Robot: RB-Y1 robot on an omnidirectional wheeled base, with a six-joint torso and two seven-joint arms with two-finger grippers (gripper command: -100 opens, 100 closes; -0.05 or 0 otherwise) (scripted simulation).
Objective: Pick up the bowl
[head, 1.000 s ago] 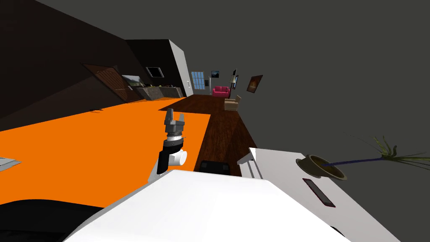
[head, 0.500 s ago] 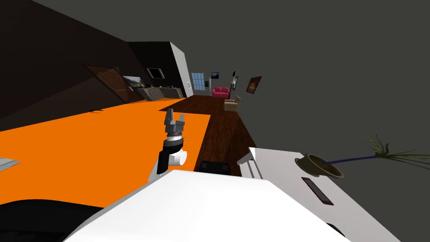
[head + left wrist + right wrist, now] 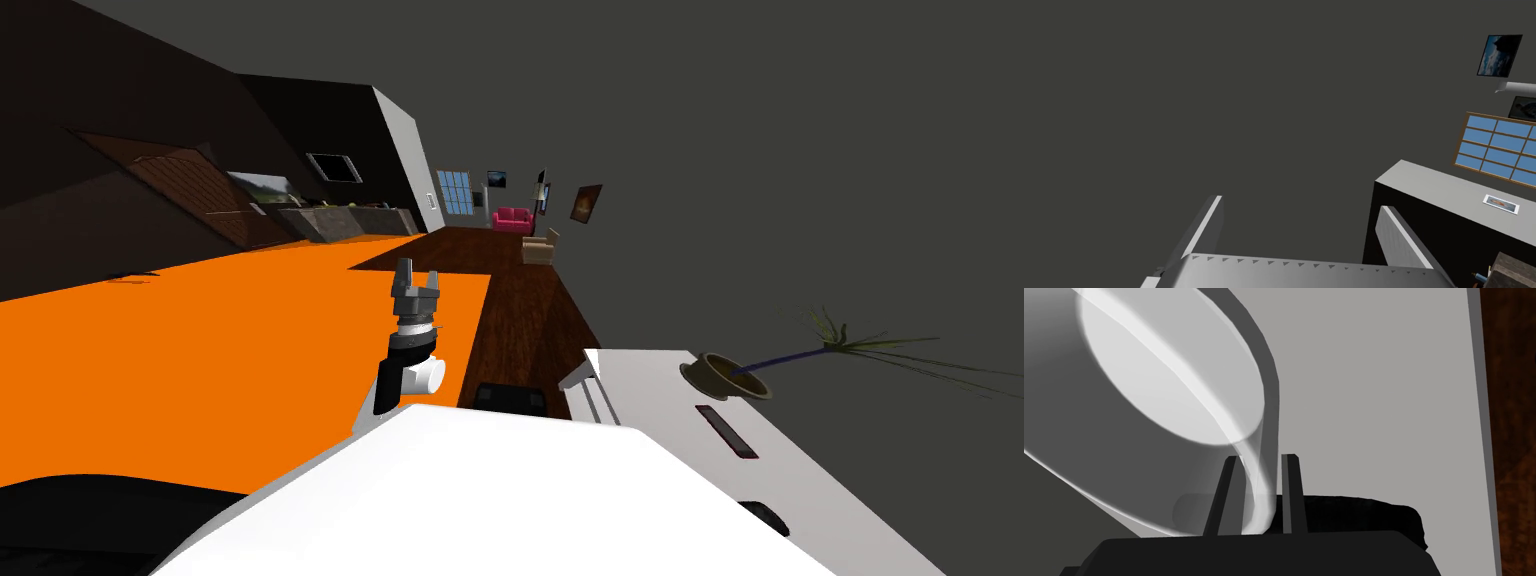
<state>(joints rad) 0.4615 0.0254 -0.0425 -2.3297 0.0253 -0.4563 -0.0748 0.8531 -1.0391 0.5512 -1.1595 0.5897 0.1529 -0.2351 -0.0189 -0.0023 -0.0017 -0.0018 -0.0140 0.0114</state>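
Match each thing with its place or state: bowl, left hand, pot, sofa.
Things:
1 bowl
2 left hand
3 pot
4 sofa

Places or states:
A pink, at the room's far end
B open, empty
C rim pinched by the right hand
D on the white table, holding a plant

Pairs: 1-C, 2-B, 3-D, 4-A
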